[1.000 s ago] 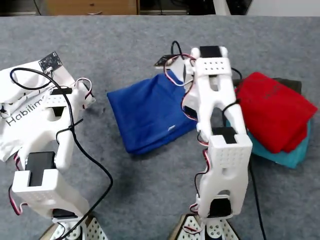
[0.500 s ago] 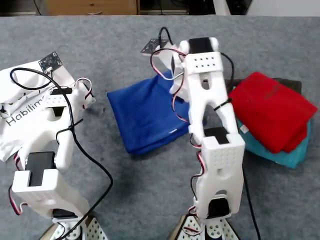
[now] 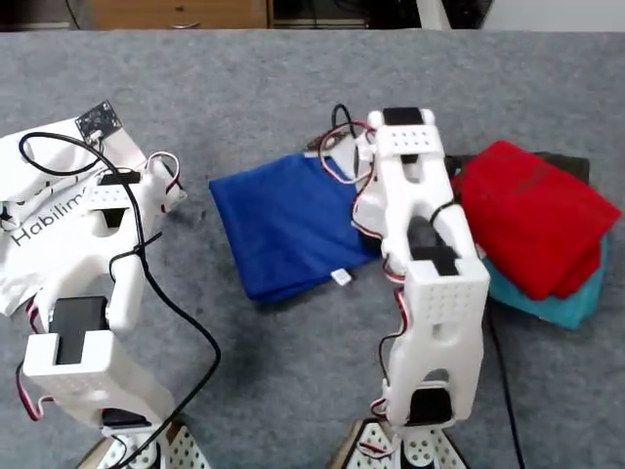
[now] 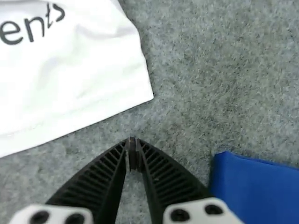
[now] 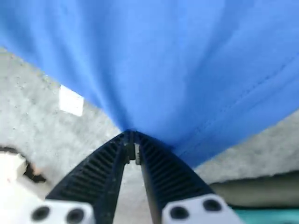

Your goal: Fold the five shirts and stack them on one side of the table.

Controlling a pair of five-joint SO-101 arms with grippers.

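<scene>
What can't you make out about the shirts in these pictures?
High view: dark garment under the folded red shirt, only its edge peeks out.
High view: folded teal shirt, mostly covered by the red shirt.
High view: white printed shirt, cut off by the frame's edge and partly hidden by the left arm.

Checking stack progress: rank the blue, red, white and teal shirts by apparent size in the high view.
Largest: blue shirt and red shirt, about alike.
Unsure: white shirt; the left arm covers part and the frame edge cuts it.
Smallest showing: teal shirt, mostly under the red shirt.
</scene>
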